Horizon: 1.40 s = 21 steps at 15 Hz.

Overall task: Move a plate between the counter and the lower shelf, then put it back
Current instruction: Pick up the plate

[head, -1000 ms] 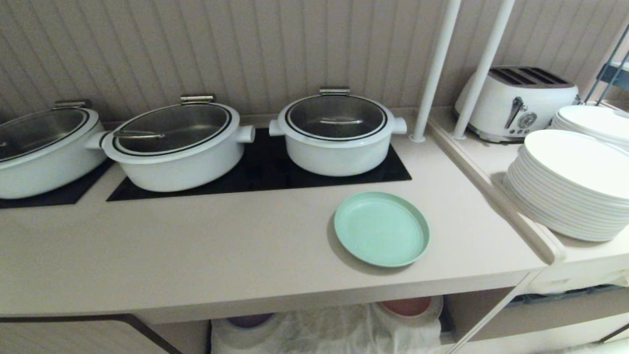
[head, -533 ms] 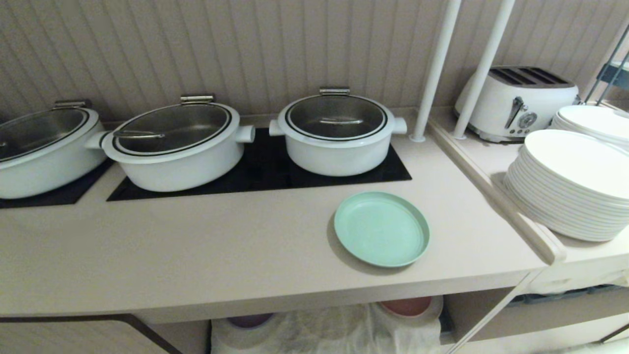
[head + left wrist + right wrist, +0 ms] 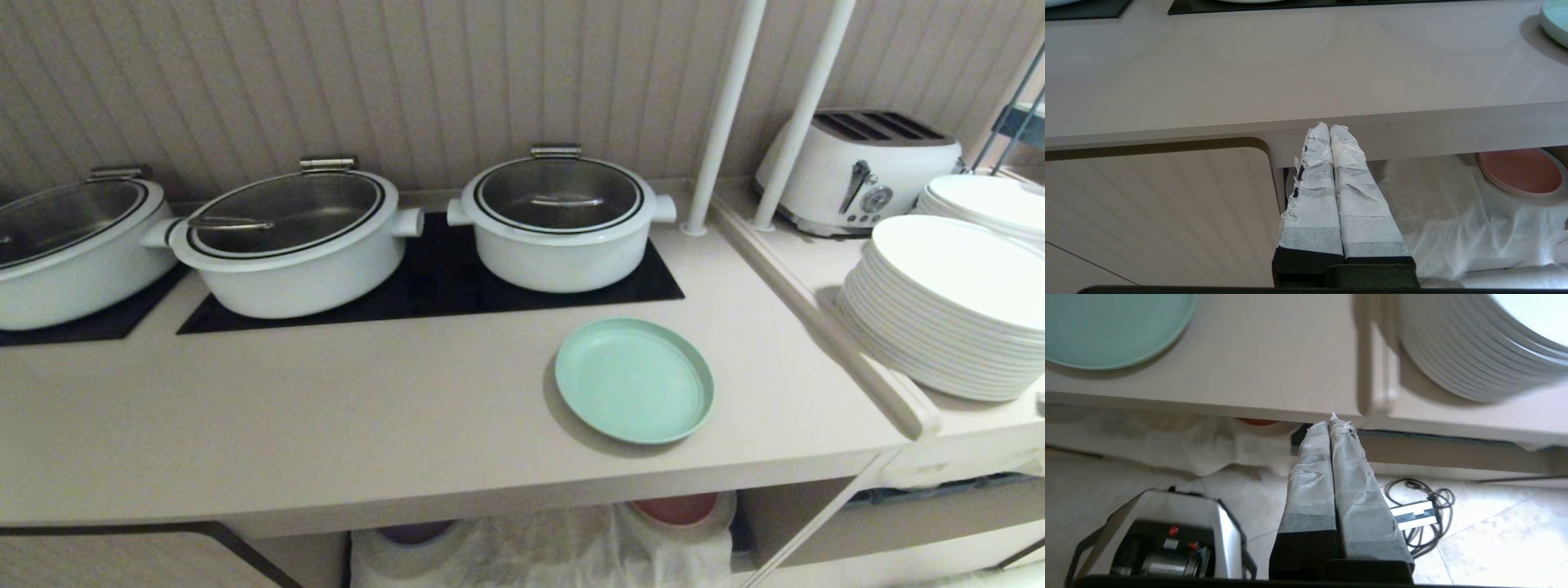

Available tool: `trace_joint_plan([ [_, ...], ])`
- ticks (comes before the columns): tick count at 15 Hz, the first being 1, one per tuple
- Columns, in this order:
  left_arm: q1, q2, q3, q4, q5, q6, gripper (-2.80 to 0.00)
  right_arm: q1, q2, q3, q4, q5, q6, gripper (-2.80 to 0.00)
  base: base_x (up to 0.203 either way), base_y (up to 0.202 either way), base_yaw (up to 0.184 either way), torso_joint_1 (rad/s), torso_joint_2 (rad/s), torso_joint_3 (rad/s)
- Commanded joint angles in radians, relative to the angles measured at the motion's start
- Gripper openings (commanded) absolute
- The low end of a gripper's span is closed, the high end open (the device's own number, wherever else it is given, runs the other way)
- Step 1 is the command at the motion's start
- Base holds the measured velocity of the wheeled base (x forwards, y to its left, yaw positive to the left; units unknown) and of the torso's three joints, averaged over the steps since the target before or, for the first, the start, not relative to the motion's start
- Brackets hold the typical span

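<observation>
Up close, both pairs of fingers, right gripper and left gripper, are pressed together, empty, wrapped in crinkled white tape. Beyond, the round matte mint plate lies flat, rim up, on the smooth beige desk.

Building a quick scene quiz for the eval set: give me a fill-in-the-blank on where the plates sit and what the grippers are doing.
1. The mint-green plate lies on the ___.
2. The pink plate sits on the ___ shelf, on white cloth.
3. The left gripper and right gripper each have their fingers ___.
4. Right of the divider stands a stack of ___ plates.

Missing words: counter; lower; shut; white
</observation>
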Motion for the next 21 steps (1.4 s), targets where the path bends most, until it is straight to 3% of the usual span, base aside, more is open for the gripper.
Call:
trace_joint_plan([
  [1, 0.000, 0.000, 0.000, 0.000, 0.000, -0.002, -2.80, 0.023, 0.151, -0.053, 0.002, 0.016, -0.001, -2.80, 0.000, 0.000, 0.000, 0.000, 0.00, 0.000],
  [4, 0.000, 0.000, 0.000, 0.000, 0.000, -0.001, -2.80, 0.071, 0.318, -0.185, 0.040, 0.082, -0.002, -2.80, 0.000, 0.000, 0.000, 0.000, 0.00, 0.000],
  [7, 0.000, 0.000, 0.000, 0.000, 0.000, 0.000, -2.80, 0.129, 0.472, -0.362, 0.204, 0.143, 0.000, -2.80, 0.000, 0.000, 0.000, 0.000, 0.00, 0.000],
  [14, 0.000, 0.000, 0.000, 0.000, 0.000, 0.000, -2.80, 0.194, 0.851, -0.827, 0.585, 0.160, 0.004, -2.80, 0.000, 0.000, 0.000, 0.000, 0.00, 0.000],
  [16, 0.000, 0.000, 0.000, 0.000, 0.000, 0.000, -2.80, 0.211, 0.947, -0.952, 0.623, 0.159, 0.034, -2.80, 0.000, 0.000, 0.000, 0.000, 0.00, 0.000],
  [19, 0.000, 0.000, 0.000, 0.000, 0.000, 0.000, -2.80, 0.260, 1.062, -1.131, 0.689, 0.158, 0.143, -2.80, 0.000, 0.000, 0.000, 0.000, 0.00, 0.000],
  [21, 0.000, 0.000, 0.000, 0.000, 0.000, 0.000, -2.80, 0.292, 1.093, -1.158, 0.756, 0.156, 0.178, -2.80, 0.000, 0.000, 0.000, 0.000, 0.00, 0.000],
])
